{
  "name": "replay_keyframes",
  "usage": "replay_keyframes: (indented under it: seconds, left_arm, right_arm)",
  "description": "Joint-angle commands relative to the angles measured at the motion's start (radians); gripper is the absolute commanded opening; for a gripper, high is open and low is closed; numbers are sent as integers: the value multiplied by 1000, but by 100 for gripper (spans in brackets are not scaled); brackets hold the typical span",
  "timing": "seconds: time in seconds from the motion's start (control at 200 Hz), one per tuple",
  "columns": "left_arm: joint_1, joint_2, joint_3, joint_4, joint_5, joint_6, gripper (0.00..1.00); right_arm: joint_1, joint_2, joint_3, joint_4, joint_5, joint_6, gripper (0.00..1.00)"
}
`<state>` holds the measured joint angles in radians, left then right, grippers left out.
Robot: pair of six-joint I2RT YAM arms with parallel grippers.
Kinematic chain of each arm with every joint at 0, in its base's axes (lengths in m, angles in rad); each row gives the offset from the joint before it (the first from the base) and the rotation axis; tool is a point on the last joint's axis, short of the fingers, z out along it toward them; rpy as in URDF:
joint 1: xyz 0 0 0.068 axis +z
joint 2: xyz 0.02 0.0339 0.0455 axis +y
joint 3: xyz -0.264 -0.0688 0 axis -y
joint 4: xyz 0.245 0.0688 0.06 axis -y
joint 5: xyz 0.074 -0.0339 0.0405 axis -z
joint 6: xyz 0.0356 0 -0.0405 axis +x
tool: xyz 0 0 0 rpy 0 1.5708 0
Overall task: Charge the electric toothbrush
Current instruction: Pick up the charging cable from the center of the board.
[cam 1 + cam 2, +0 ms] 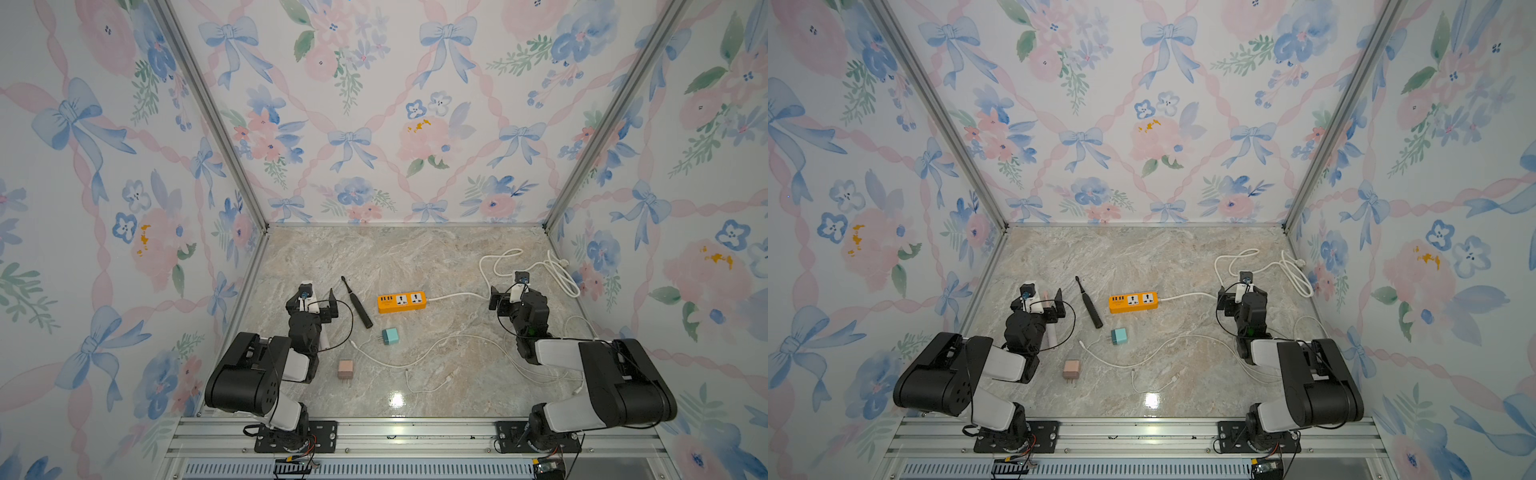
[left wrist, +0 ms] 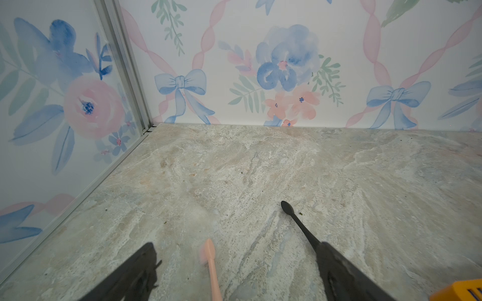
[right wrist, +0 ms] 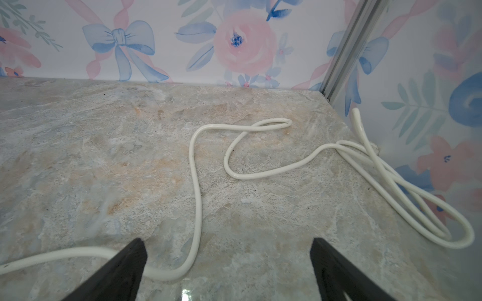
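Nearest the arm bases, a pink plug lies on the marble table with its prongs toward the front edge. A thin white cable snakes from beside it toward the right arm. A little further in sits a teal plug, prongs pointing at the left arm. No writing on either plug can be read.

The left gripper has its fingers spread wide and holds nothing. In the left wrist view the pink toothbrush lies on the table between the fingers, with its head just past their tips. Its handle runs back under the arm. The black toothbrush lies slanted just beside the finger nearer the table's middle, brush end pointing away. In the wrist view its neck rises from behind that finger.

Beyond it lies the orange power strip, with two sockets and a row of small ports. Its printing is too small to read.

The right gripper is also wide open and empty. The strip's thick white cord runs between its fingertips and loops toward the far right corner.
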<state>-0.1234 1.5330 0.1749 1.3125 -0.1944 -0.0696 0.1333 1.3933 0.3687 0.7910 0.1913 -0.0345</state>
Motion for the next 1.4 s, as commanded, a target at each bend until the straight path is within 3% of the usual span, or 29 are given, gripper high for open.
replay_keyframes:
  seconds: [0.0,0.12,0.225,0.29,0.385,0.455,0.535,0.6,0.715,0.85,0.945,1.09,1.21,1.395]
  left_arm:
    - [10,5,14,21,-2,22,98]
    - [-1,-102,-18,10,-13,34,98]
    - [-72,-304,-53,-80,-171,41,98]
    - [-107,-454,-7,-277,-220,-49,98]
    - [-153,-611,131,-651,-277,-311,98]
    - [-172,-665,259,-922,-223,-498,98]
    - [-177,-679,368,-1154,-74,-621,98]
    - [-177,-683,424,-1288,15,-662,98]
    - [-165,-692,488,-1464,65,-665,98]
    - [-113,-713,498,-1541,99,-649,98]
    - [-64,-712,492,-1557,129,-631,98]
    - [-39,-705,489,-1562,137,-613,98]
    - [-38,-698,489,-1562,120,-598,98]
    - [-36,-701,485,-1564,103,-591,98]
  right_arm:
    - [96,-207,88,-267,107,24,99]
    - [171,-367,165,-546,24,291,100]
    - [300,-382,244,-715,-108,328,96]
    - [417,-347,287,-768,-176,300,94]
    - [587,-261,347,-808,-282,266,92]
    - [693,-180,392,-823,-345,241,91]
    - [786,-65,437,-781,-394,259,89]
    - [838,46,482,-725,-399,315,86]
    - [896,247,572,-598,-416,456,75]
    - [939,452,711,-598,-361,475,60]
    - [963,525,719,-526,-277,493,56]
    - [975,604,708,-402,-196,457,54]
    - [984,647,694,-328,-153,446,43]
    - [1006,684,694,-293,-120,445,41]
